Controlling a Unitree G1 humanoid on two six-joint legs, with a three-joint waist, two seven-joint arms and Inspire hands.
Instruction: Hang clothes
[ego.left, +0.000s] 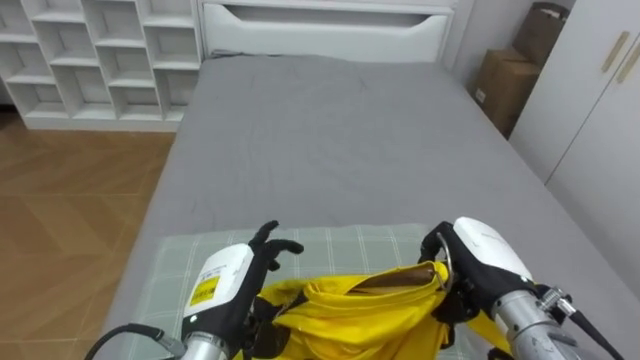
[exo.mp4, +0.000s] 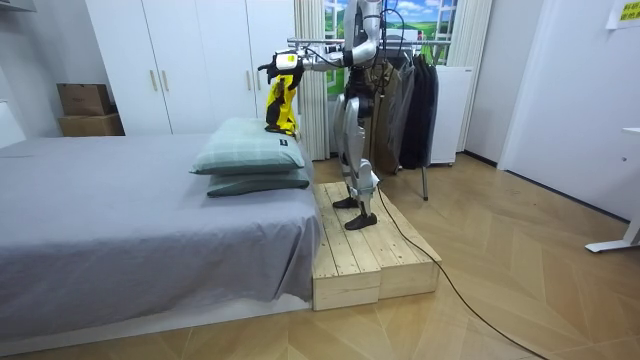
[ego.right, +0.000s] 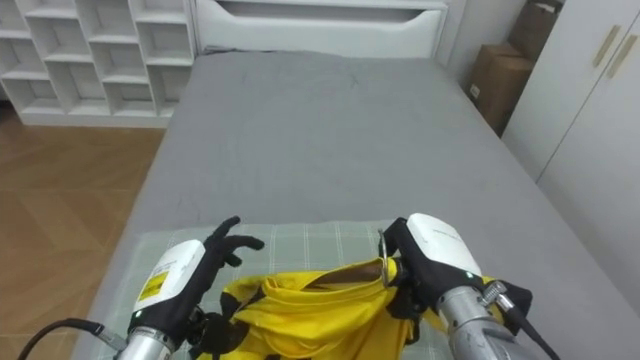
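Yellow garment (ego.left: 360, 310) bunched between both hands, just above pale checked pillow (ego.left: 340, 240) at near end of grey bed (ego.left: 340, 130). Right hand (ego.left: 480, 255) clamped round garment's right end, by brown hanger (ego.left: 395, 282). Left hand (ego.left: 230, 275) against left end, fingers loosely spread. Beyond: white headboard (ego.left: 320, 25), cubby shelf (ego.left: 100, 60) left, cardboard boxes (ego.left: 510, 80) right. In room view, standing on wooden platform (exo.mp4: 370, 255) beside bed, clothes rack (exo.mp4: 410, 90) behind.
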